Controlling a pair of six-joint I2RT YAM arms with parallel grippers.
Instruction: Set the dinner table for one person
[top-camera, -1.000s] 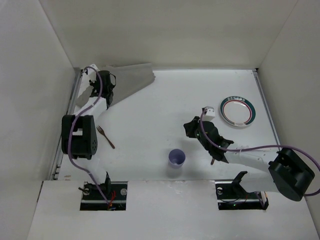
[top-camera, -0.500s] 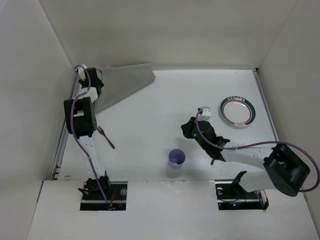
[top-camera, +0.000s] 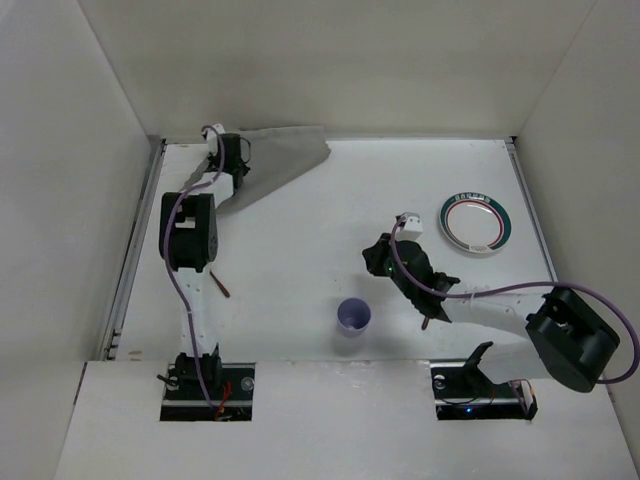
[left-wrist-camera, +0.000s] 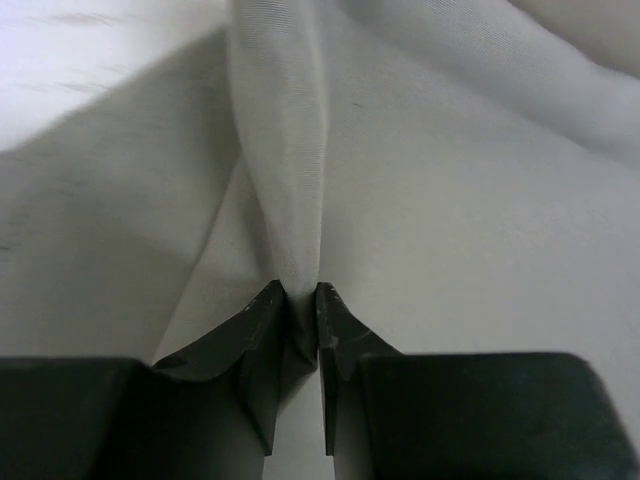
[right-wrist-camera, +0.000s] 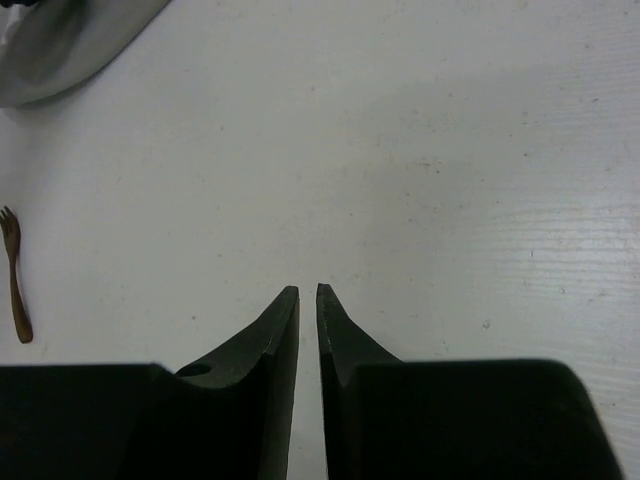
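**Top external.** The dinner table (top-camera: 320, 200), a matte white tabletop, carries a white plate with a green and red rim (top-camera: 477, 222) at the right and a small lilac cup (top-camera: 353, 316) near the front. At the far left corner the left gripper (top-camera: 235, 158) holds a crumpled grey cloth mat (top-camera: 285, 150). The right gripper (top-camera: 376, 256) hovers near mid-table. The step in hand appears to be laying the mat. The next move calls for drawing it toward the centre and spreading it flat. Compared with half a second earlier, the left gripper and the mat lie further right, while the right arm is unchanged.

**Left wrist.** The fingers are pinched on a raised fold of the mat.

**Right wrist.** The fingers stand almost together, a thin slit between them, holding nothing. A small brown fork (right-wrist-camera: 14, 275) lies well apart at the left.
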